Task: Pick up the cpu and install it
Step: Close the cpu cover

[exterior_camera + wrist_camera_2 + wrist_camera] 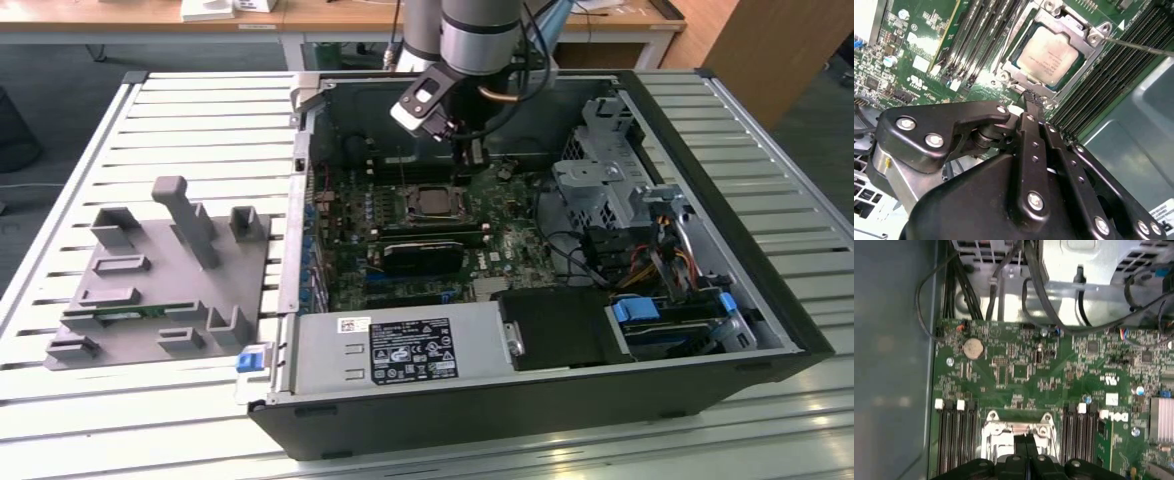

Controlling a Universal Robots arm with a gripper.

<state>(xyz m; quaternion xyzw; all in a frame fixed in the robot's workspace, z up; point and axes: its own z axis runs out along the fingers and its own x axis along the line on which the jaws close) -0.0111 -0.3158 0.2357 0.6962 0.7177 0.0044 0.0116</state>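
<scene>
Where the cpu lies: the cpu (430, 203) sits flat in its socket on the motherboard (340, 240), silver top up, near the board's edge by the case's far wall in the exterior view. It is not in the gripper.
Socket: in the second wrist view the cpu (1050, 57) is ringed by the metal socket frame (1094, 37), which lies over its rim. A thin lever rod (1139, 47) runs out past one corner; I cannot tell whether it is latched.
Gripper: the gripper (1030, 97) has its two fingers pressed together with nothing between them. The tips hang over the socket's edge, just beside the cpu; touching or just clear, I cannot tell. In the first wrist view the gripper (1026, 440) points at the socket between the banks of memory slots (951, 432).
Step in hand: judging by the seated chip and the empty fingers, the pick and the placing look done, and the work is at the tail of installing.
What a next move calls for: small, straight motion and light force, since the tips are hard by the frame and the slots.
Surroundings: banks of memory slots lie just beside the socket. The open computer case (534, 400) rests on the slatted tabletop (174, 110), with a grey fixture (160, 290) close beside it, near the tabletop's edge on the exterior view's left.
</scene>
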